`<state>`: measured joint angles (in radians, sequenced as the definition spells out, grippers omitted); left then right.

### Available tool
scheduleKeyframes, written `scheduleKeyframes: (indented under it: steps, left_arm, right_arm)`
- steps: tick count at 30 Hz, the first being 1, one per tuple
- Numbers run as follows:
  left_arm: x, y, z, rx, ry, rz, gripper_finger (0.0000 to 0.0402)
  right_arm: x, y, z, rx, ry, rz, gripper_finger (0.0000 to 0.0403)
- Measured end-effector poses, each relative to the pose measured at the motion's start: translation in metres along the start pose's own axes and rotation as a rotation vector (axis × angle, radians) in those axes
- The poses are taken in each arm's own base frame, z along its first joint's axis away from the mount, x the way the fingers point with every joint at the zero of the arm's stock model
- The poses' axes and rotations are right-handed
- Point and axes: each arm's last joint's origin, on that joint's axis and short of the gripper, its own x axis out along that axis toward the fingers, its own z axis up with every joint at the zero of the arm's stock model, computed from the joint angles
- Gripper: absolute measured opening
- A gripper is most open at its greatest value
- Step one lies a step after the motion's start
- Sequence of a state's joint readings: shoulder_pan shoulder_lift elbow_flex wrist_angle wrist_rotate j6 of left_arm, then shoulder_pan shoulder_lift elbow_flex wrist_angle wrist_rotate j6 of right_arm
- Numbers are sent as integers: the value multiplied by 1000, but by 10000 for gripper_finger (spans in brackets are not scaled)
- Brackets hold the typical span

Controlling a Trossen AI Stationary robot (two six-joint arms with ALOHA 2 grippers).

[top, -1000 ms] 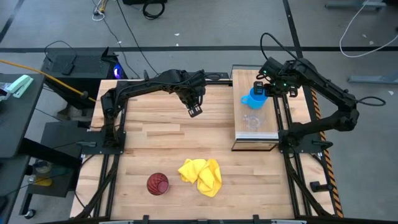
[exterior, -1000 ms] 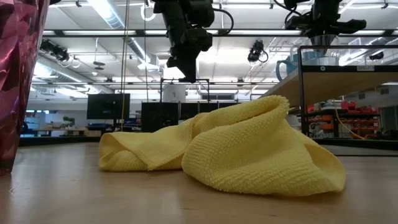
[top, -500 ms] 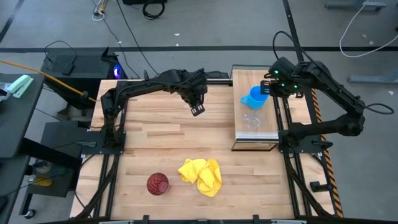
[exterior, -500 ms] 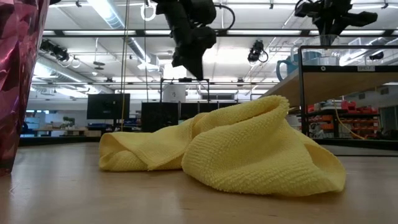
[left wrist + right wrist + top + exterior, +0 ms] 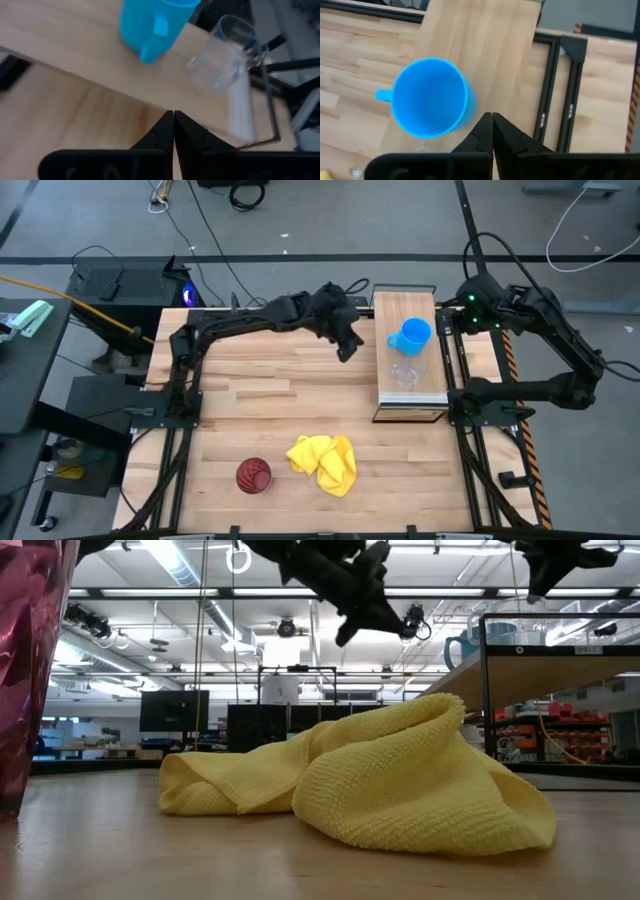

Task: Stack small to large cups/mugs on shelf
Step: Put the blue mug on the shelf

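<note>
The blue mug (image 5: 411, 335) stands upright on the shelf (image 5: 410, 395), its handle toward the table's left; next to it, nearer the front edge, stands the small clear cup (image 5: 405, 373). The dark red tumbler (image 5: 253, 475) stands on the tabletop at the near left. My left gripper (image 5: 345, 354) hovers shut above the table just left of the shelf, slanting down toward the blue mug (image 5: 152, 22) and clear cup (image 5: 222, 57). My right gripper (image 5: 462, 320) is shut, raised above the shelf's right edge beside the blue mug (image 5: 431, 97).
A crumpled yellow cloth (image 5: 322, 463) lies on the tabletop near the front edge, right of the tumbler. The shelf's black frame (image 5: 455, 370) runs along the table's right side. Bare wood lies between the cloth and the shelf.
My left gripper has swung toward the shelf and tipped up from pointing down to slanting forward. My right gripper has drawn back from above the blue mug, up and toward the table's right edge. The mug stays upright on the shelf.
</note>
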<state>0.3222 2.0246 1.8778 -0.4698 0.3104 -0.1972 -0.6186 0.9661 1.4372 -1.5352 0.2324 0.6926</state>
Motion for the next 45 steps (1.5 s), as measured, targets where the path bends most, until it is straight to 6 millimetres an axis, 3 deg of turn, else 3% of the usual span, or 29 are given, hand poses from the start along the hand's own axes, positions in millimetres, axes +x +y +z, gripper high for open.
scheduleKeyframes:
  steps: [7, 15, 24, 36, 45]
  left_arm:
    - [29, 3, -5, -35, -38, -88, 12]
    - [38, -2, 6, -62, -182, -162, 22]
    - [55, 7, -2, -106, -174, -157, 18]
    - [64, 19, -7, -148, -188, -103, 13]
    - [61, 30, -3, -163, -216, -75, 19]
  right_arm:
    - [1, 4, 6, -98, -59, 26, 4]
    - [6, 10, 10, -165, -51, 24, 2]
    - [10, 13, 13, -212, -38, 14, 1]
    - [10, 14, 12, -194, -30, 25, 0]
    - [11, 14, 12, -189, -23, 38, 0]
